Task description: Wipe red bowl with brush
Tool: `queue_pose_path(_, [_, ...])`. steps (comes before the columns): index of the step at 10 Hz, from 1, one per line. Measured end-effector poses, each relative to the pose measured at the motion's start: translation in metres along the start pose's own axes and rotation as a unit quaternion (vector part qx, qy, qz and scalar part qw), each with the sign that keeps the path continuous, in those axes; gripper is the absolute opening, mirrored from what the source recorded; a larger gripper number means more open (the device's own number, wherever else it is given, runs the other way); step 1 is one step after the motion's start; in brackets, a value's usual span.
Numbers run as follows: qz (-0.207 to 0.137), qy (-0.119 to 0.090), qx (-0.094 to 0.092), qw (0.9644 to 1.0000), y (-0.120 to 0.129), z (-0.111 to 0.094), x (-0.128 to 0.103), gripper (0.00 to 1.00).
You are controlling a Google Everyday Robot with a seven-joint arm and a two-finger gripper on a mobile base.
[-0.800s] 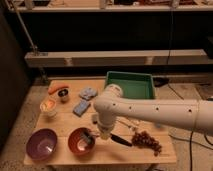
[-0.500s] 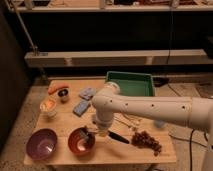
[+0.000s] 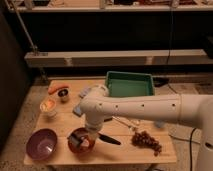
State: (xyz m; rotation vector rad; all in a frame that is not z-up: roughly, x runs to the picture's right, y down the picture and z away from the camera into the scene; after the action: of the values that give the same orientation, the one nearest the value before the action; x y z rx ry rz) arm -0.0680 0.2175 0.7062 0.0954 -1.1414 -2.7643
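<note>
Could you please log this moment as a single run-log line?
task: wipe red bowl with brush | gripper: over bowl's right rim, at brush | brush head: in bowl | purple bowl: left of it, apart

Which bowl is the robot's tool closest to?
The round, glossy red bowl: the tool hangs right over it. The round purple bowl sits apart, off to the side.

Setting: robot test lab. Evidence: low wooden counter on speckled floor, metal shelving rack behind, loose cable. Arm's gripper low over the red bowl.
</note>
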Motion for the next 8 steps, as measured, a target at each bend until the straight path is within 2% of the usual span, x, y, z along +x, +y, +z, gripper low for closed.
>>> queue_pose_path(1, [-0.013,-0.002,0.006,0.9999,-0.012,0.005,0.003,0.00])
queue_pose_path(3, [-0.012,-0.007,0.010,0.9999,-0.021,0.009,-0.005,0.00])
queue_pose_path(5, [-0.003,-0.011,0.011,0.9999,-0.025,0.009,-0.023,0.00])
queue_pose_path(8, [0.025,-0.019,0.007,0.9995,-0.024,0.003,-0.063,0.00])
